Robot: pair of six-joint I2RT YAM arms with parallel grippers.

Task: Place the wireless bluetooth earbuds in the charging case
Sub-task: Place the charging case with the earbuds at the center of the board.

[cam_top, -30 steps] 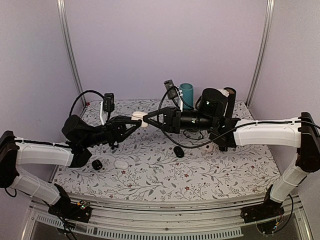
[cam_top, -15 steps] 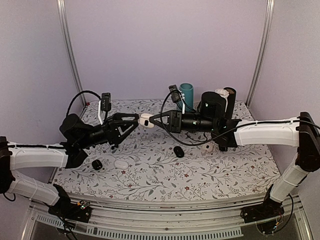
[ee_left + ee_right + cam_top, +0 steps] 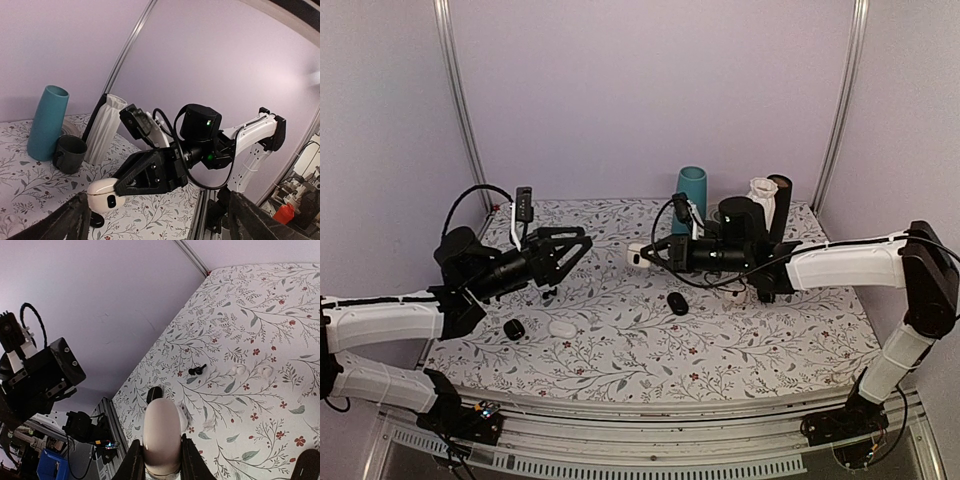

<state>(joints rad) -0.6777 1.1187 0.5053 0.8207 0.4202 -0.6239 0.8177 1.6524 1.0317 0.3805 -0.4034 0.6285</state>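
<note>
Top external: case apart from left fingers

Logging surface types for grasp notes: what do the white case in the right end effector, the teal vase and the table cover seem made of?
The white case: smooth, faintly glossy hard plastic, judging by its soft highlight. The teal vase: matte, even colour; ceramic or plastic, unclear. The table cover: floral print lying flat, probably cloth or vinyl.
</note>
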